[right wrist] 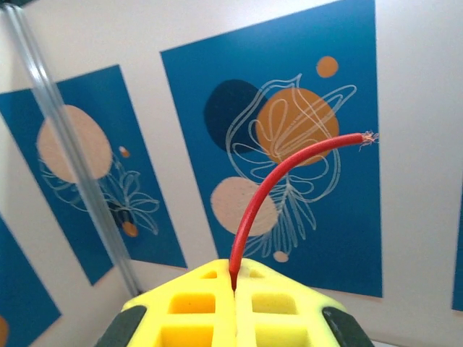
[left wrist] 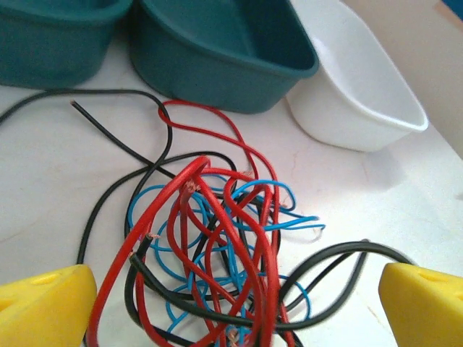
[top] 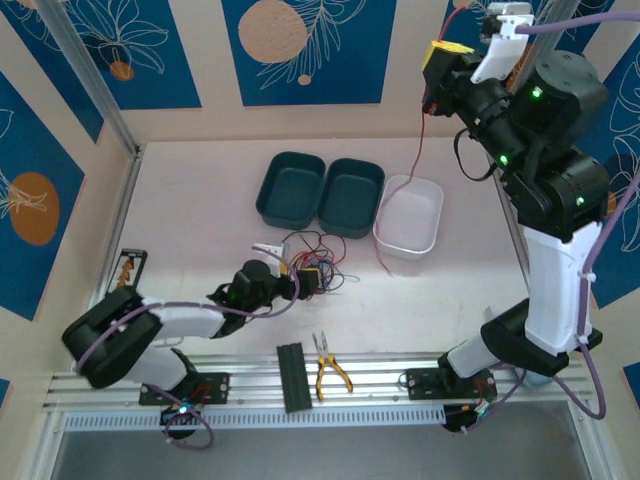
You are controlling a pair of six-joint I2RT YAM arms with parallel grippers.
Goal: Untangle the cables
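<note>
Red, blue and black cables [left wrist: 217, 253] lie knotted in a loose heap on the pale surface [left wrist: 43, 202], just in front of two teal bins [left wrist: 217, 50] and a white bin [left wrist: 354, 101]. My left gripper [left wrist: 231, 296] sits low at the heap, its yellow fingers [left wrist: 43, 307] spread wide to either side, clamping nothing. High on the right, my right gripper [right wrist: 235, 289] is closed on one red cable [right wrist: 289, 173]. Its frayed end curves up before the blue wall posters [right wrist: 347, 238], and its other length hangs down to the white bin's edge.
</note>
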